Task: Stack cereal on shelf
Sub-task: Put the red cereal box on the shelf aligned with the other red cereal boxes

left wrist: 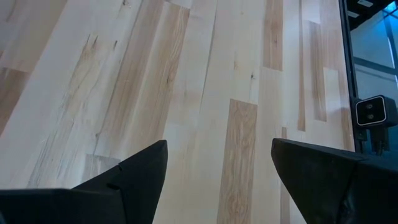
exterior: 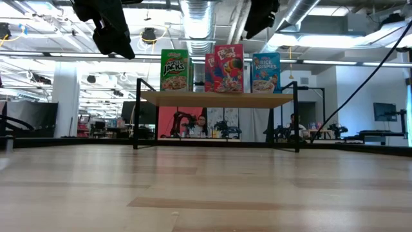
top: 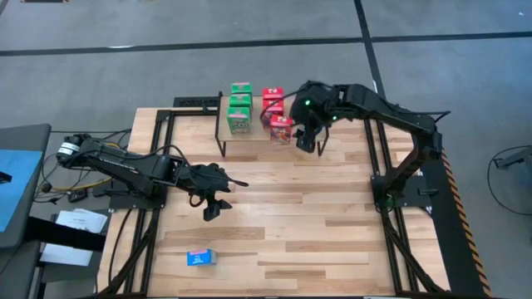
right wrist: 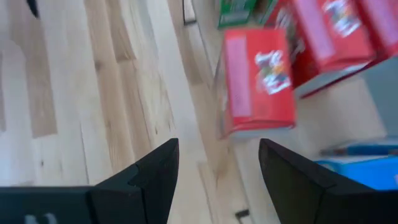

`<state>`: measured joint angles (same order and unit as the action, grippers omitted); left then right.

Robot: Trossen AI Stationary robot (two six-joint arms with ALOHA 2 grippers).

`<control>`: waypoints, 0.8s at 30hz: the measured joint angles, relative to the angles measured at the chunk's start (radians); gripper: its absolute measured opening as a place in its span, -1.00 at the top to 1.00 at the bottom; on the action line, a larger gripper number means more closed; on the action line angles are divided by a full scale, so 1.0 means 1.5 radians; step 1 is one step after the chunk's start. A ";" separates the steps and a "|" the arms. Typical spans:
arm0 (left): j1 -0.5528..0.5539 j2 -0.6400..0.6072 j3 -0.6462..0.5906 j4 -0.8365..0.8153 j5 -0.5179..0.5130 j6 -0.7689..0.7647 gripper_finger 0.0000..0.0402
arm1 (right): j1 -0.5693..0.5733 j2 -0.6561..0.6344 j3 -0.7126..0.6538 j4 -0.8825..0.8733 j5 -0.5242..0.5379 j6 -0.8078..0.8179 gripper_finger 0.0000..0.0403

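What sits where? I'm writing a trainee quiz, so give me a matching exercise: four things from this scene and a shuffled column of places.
Things:
1. green boxes
2. red boxes
3. lone blue box
4. left gripper

Places:
A. lying on the tabletop, far from the shelf
B. over bare tabletop, fingers open
C. on the shelf's left end, in the high view
D. on the shelf, right beside the green ones

Pairs: 1-C, 2-D, 3-A, 4-B
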<state>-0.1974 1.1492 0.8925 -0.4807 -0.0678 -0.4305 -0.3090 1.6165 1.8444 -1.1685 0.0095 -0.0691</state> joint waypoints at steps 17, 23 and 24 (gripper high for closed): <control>0.000 0.000 0.000 0.000 0.000 0.000 -0.37 | 0.005 0.005 -0.125 0.087 0.028 0.042 -0.23; 0.000 0.000 0.000 0.000 0.000 0.000 -0.37 | -0.001 0.005 -0.125 0.131 0.027 0.030 -0.23; 0.000 0.000 0.000 0.000 0.000 0.000 -0.37 | -0.001 0.005 -0.125 0.138 0.028 0.028 -0.23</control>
<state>-0.1976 1.1496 0.8925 -0.4808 -0.0677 -0.4305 -0.3109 1.6241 1.6569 -0.9613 0.0507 -0.0276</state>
